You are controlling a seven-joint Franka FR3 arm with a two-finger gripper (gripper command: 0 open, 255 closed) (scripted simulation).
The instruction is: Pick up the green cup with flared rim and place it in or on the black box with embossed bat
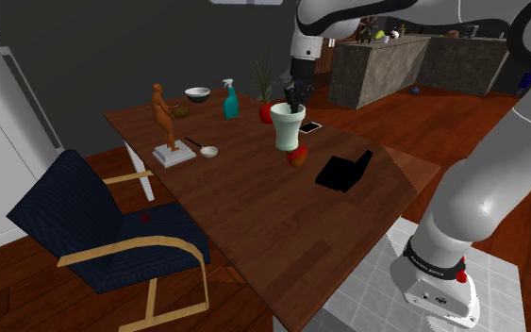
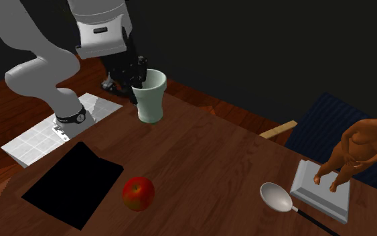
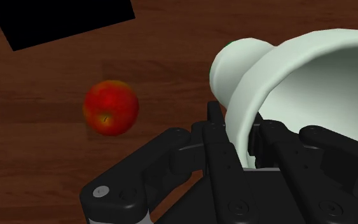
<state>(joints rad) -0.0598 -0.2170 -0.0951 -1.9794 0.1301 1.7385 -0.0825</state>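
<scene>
So the gripper (image 1: 297,97) is clamped on the cup's (image 1: 288,130) rim. In the wrist view the two black fingers (image 3: 216,127) pinch the wall, one on the outside and the other down inside the mouth. The cup is a pale, washed-out green with a flared lip and a narrower base, and it sits upright under the hand. Apart from that finger, its inside is just smooth pale wall. Comparing the two outside views, I think the base is off the wooden table (image 1: 235,203), but I wouldn't swear to it.

The black box (image 1: 343,172) lies on the table near the edge closest to the robot's stand, well apart from the cup. Its top reads as plain flat black, so I can't make out any detail on it. A red apple (image 1: 298,157) sits between the cup and the box, touching neither.

Further back there's a white bowl (image 1: 197,93), but I can't tell what's in it from here. Next to it are a teal spray bottle (image 1: 229,100) and a plant in a red pot (image 1: 266,113). A brown figurine (image 1: 164,115) stands on a white base with a spoon (image 1: 207,150) just beside it. A phone (image 1: 310,126) lies flat near the cup.
</scene>
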